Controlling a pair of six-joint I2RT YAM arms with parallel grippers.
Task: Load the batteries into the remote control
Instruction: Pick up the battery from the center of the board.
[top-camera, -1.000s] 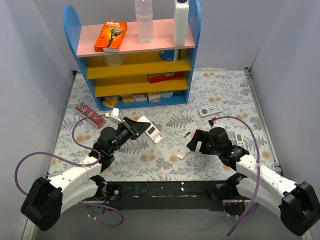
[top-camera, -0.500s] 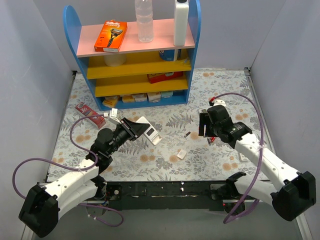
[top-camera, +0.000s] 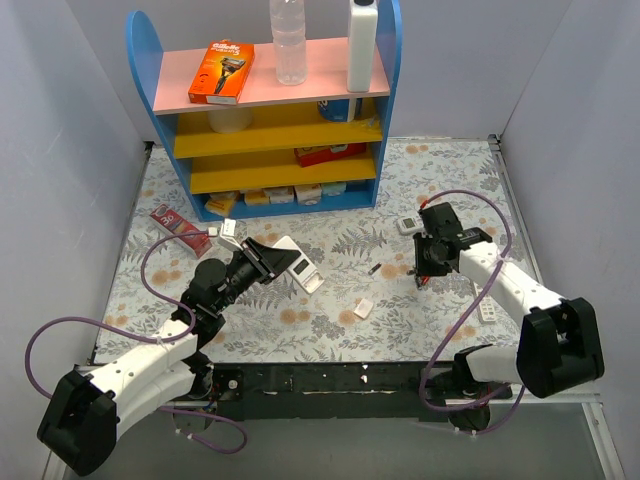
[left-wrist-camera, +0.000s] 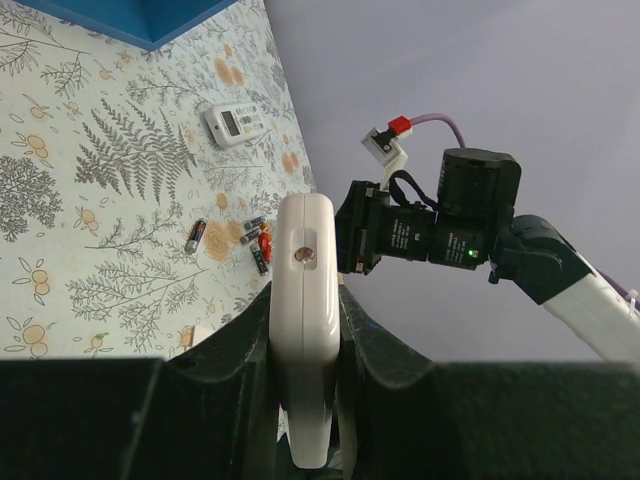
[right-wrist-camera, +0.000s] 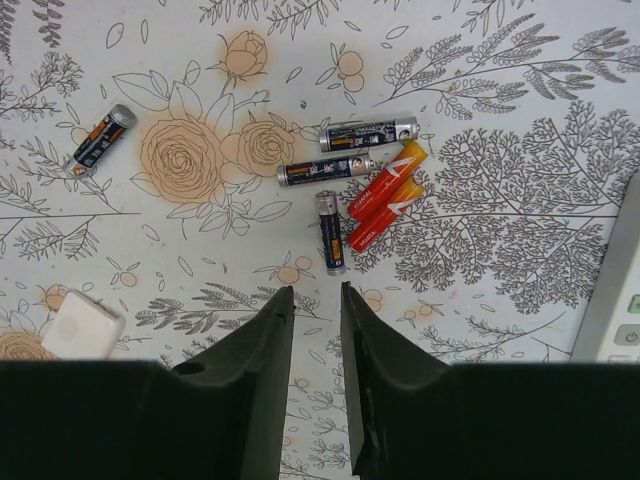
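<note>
Right pincer (right-wrist-camera: 316, 300): its two fingers stand a narrow gap apart with only the floral surface (right-wrist-camera: 520, 300) showing between them. It holds nothing and hangs low over the surface.

Left pincer (left-wrist-camera: 305, 295): clamped on the remote control (left-wrist-camera: 303, 340), which is gripped by its front and back faces and lifted off the surface, left of centre in the top view.

Batteries (right-wrist-camera: 330, 171): a loose cluster lying flat on the surface, in the upper middle of the right wrist view, just beyond the right pincer's tips.

Nearest battery (right-wrist-camera: 330, 232): the dark one at the bottom of the cluster, straight above the finger gap in the frame and a touch to its right.

Long axis: it runs up and down the frame, in line with the gap. The fingers close left to right, so by my reckoning they would meet it across its thin width.

Neighbours: the red pair (right-wrist-camera: 385, 197) lies slanted just to its right, close but seemingly not touching. Two more dark ones lie crosswise above it.

Stray battery (right-wrist-camera: 100, 140): alone at the upper left of the frame, well apart from the rest.

Small white square piece (right-wrist-camera: 82, 325): at the lower left, off to the side of the fingers.

Nearer arm: the right one, plainly. The left pincer is well away from the cluster and busy with the remote control.

Coming move, as I judge it: a short reach forward and down to straddle that nearest battery without nudging the red pair.
</note>
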